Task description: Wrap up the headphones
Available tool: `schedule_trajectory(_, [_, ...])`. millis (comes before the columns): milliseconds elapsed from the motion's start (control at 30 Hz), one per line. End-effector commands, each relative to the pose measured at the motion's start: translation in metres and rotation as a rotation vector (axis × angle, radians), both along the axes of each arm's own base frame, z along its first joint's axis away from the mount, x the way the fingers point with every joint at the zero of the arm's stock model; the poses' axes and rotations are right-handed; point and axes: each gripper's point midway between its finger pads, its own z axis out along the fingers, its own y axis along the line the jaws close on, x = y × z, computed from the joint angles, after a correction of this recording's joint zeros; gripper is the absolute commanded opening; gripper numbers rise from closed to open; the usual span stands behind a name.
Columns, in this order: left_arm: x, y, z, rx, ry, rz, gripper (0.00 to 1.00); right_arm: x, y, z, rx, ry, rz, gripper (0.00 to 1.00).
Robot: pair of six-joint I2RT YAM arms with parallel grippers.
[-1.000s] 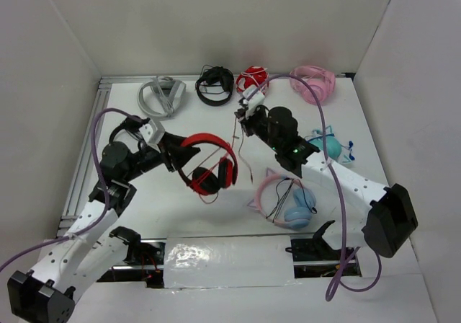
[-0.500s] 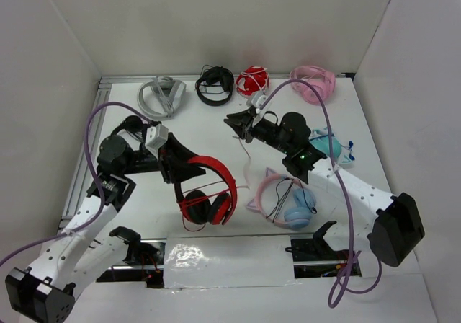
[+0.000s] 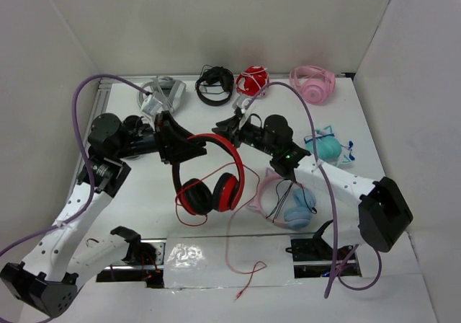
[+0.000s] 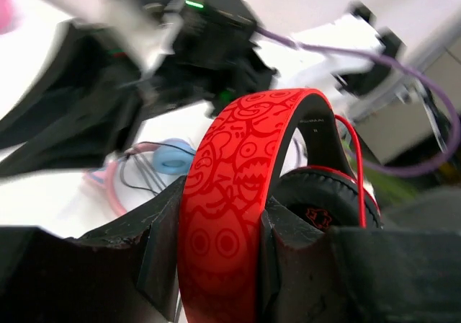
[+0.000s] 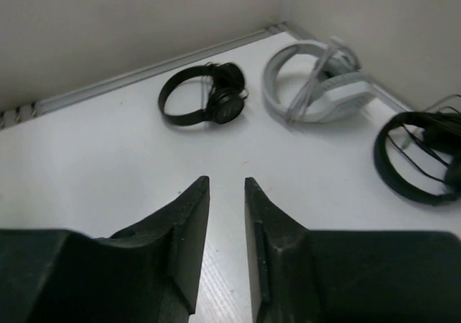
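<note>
**Desk:** Where are the headphones (image 3: 209, 173)?

**Photographer:** In the left gripper (image 3: 175, 140). Its fingers (image 4: 162, 240) are clamped on either side of the red patterned headband, pinching it tight in the wrist view. The two black-padded cups sit side by side on the gripper's near side, toward the arm bases. They hang clear of the tabletop (image 3: 389, 135).

**Desk:** And the cable (image 3: 228, 245)?

**Photographer:** The thin red strand crosses between the cups and loops just under the left one. A long run of it trails away from the gripper to the tabletop's near edge, where its end lies.

**Desk:** The right gripper (image 3: 219, 130)?

**Photographer:** It sits just beside the top of the headband, facing the left gripper from the opposite side. Its fingers (image 5: 186, 215) are narrowly parted, with nothing between them and only bare tabletop below.

**Desk:** What lies ahead of it?

**Photographer:** A black headset (image 5: 199, 103) straight beyond the tips and a white headset (image 5: 318, 85) farther to their right, both well apart from the gripper.
</note>
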Motion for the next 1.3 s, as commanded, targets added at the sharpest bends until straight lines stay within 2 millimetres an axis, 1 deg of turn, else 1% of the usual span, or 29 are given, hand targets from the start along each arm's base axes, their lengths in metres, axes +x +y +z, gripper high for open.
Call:
schedule_trajectory(0, [0.015, 0.011, 0.014, -0.05, 0.063, 0.19, 0.0, 0.012, -0.039, 0.03, 0.151, -0.019, -0.207, 0.35])
schedule_trajectory(33, [0.021, 0.015, 0.014, -0.059, 0.067, 0.243, 0.0, 0.004, -0.052, 0.041, 0.194, -0.025, -0.232, 0.39])
schedule_trajectory(67, [0.034, 0.022, 0.011, -0.074, 0.069, 0.334, 0.0, 0.002, -0.06, 0.04, 0.205, -0.02, -0.253, 0.46])
schedule_trajectory(100, [0.032, 0.029, 0.016, -0.1, 0.059, 0.375, 0.0, -0.002, -0.068, 0.022, 0.19, 0.013, -0.283, 0.51])
schedule_trajectory(133, [0.035, 0.032, 0.015, -0.111, 0.054, 0.405, 0.0, -0.01, -0.078, 0.029, 0.232, 0.03, -0.296, 0.55])
schedule_trajectory(200, [0.034, 0.04, 0.023, -0.144, 0.05, 0.457, 0.0, -0.012, -0.089, 0.006, 0.21, 0.099, -0.346, 0.65])
schedule_trajectory(233, [0.034, 0.041, 0.027, -0.153, 0.045, 0.464, 0.0, -0.013, -0.097, 0.005, 0.224, 0.117, -0.382, 0.82])
schedule_trajectory(267, [0.033, 0.043, 0.028, -0.157, 0.054, 0.471, 0.0, -0.012, -0.103, -0.003, 0.223, 0.164, -0.422, 0.88])
schedule_trajectory(300, [0.033, 0.044, 0.03, -0.165, 0.062, 0.481, 0.0, -0.004, -0.123, -0.006, 0.24, 0.168, -0.536, 0.89])
schedule_trajectory(333, [0.033, 0.045, 0.034, -0.169, 0.06, 0.485, 0.0, -0.002, -0.134, -0.008, 0.254, 0.178, -0.6, 1.0])
schedule_trajectory(367, [0.037, 0.047, 0.032, -0.169, 0.088, 0.51, 0.0, 0.002, -0.147, -0.012, 0.28, 0.196, -0.669, 1.0])
schedule_trajectory(433, [0.04, 0.048, 0.031, -0.168, 0.099, 0.524, 0.0, 0.002, -0.178, 0.002, 0.376, 0.187, -0.787, 1.0])
schedule_trajectory(500, [0.045, 0.049, 0.03, -0.172, 0.108, 0.545, 0.0, -0.001, -0.199, 0.014, 0.492, 0.24, -0.837, 1.0])
schedule_trajectory(533, [0.046, 0.05, 0.03, -0.173, 0.111, 0.553, 0.0, -0.002, -0.205, 0.005, 0.476, 0.294, -0.861, 1.0])
schedule_trajectory(567, [0.047, 0.051, 0.032, -0.185, 0.109, 0.559, 0.0, 0.0, -0.213, 0.021, 0.503, 0.291, -0.862, 1.0])
schedule_trajectory(600, [0.048, 0.052, 0.033, -0.19, 0.11, 0.566, 0.0, -0.001, -0.211, 0.022, 0.487, 0.314, -0.842, 1.0])
schedule_trajectory(633, [0.048, 0.053, 0.035, -0.194, 0.109, 0.571, 0.0, -0.006, -0.207, 0.01, 0.424, 0.379, -0.825, 1.0])
schedule_trajectory(667, [0.05, 0.053, 0.037, -0.198, 0.113, 0.578, 0.0, -0.008, -0.205, 0.02, 0.427, 0.388, -0.809, 1.0])
schedule_trajectory(733, [0.053, 0.057, 0.039, -0.213, 0.123, 0.606, 0.0, -0.013, -0.2, 0.004, 0.377, 0.454, -0.794, 1.0])
schedule_trajectory(767, [0.054, 0.058, 0.04, -0.225, 0.137, 0.615, 0.0, -0.02, -0.188, -0.013, 0.338, 0.494, -0.737, 1.0])
schedule_trajectory(833, [0.061, 0.062, 0.044, -0.246, 0.141, 0.652, 0.0, -0.03, -0.172, -0.03, 0.305, 0.517, -0.664, 1.0])
schedule_trajectory(867, [0.064, 0.063, 0.046, -0.254, 0.145, 0.669, 0.0, -0.038, -0.165, -0.052, 0.256, 0.541, -0.628, 1.0])
schedule_trajectory(900, [0.067, 0.066, 0.052, -0.266, 0.137, 0.686, 0.0, -0.049, -0.152, -0.061, 0.211, 0.544, -0.576, 1.0])
schedule_trajectory(933, [0.076, 0.07, 0.051, -0.261, 0.143, 0.73, 0.0, -0.057, -0.149, -0.08, 0.155, 0.569, -0.57, 1.0])
schedule_trajectory(967, [0.081, 0.072, 0.052, -0.26, 0.146, 0.751, 0.0, -0.064, -0.144, -0.089, 0.12, 0.584, -0.556, 0.99])
schedule_trajectory(1000, [0.082, 0.074, 0.059, -0.267, 0.136, 0.766, 0.0, -0.08, -0.135, -0.103, 0.057, 0.613, -0.514, 1.0])
schedule_trajectory(1100, [0.089, 0.078, 0.064, -0.262, 0.111, 0.797, 0.0, -0.107, -0.119, -0.132, -0.029, 0.682, -0.445, 1.0])
schedule_trajectory(1200, [0.09, 0.08, 0.066, -0.267, 0.097, 0.81, 0.0, -0.154, -0.086, -0.161, -0.113, 0.733, -0.271, 1.0])
schedule_trajectory(1267, [0.09, 0.081, 0.066, -0.272, 0.094, 0.817, 0.0, -0.167, -0.079, -0.176, -0.178, 0.743, -0.259, 1.0])
